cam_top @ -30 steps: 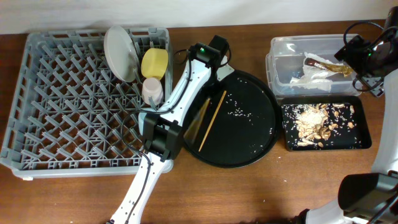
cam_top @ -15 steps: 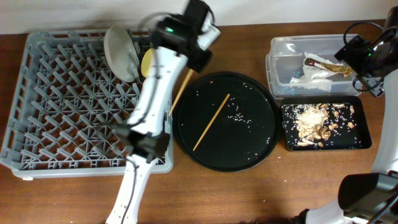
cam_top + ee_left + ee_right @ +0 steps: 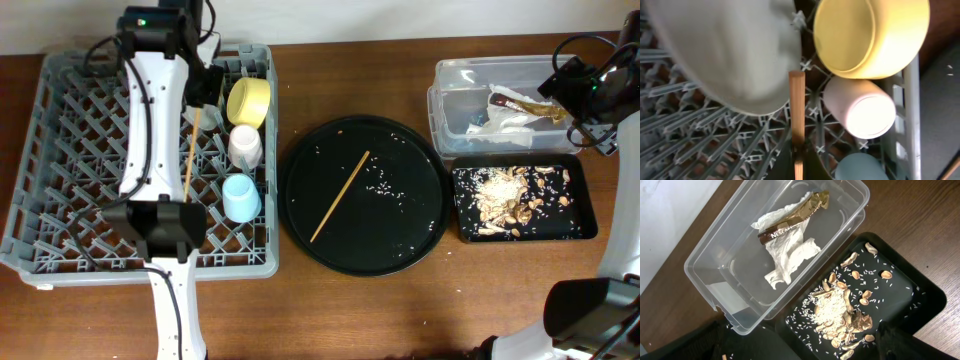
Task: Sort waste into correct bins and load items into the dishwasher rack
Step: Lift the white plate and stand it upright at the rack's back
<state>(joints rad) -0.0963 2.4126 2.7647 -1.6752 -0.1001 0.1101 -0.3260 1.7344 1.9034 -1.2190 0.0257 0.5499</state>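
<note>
My left gripper is shut on one wooden chopstick and holds it over the grey dishwasher rack. The chopstick's tip points away from the grey-white plate. The yellow bowl, pink cup and blue cup sit in the rack's right side. The other chopstick lies on the round black tray. My right gripper is open and empty above the bins.
The clear tub holds a white napkin and the brown-gold wrapper. The shallow black tray holds food scraps. My left arm covers the plate in the overhead view.
My left arm swung from the round black tray leftward over the rack, carrying one chopstick. The blue cup now shows in the rack. The right arm has not moved.
</note>
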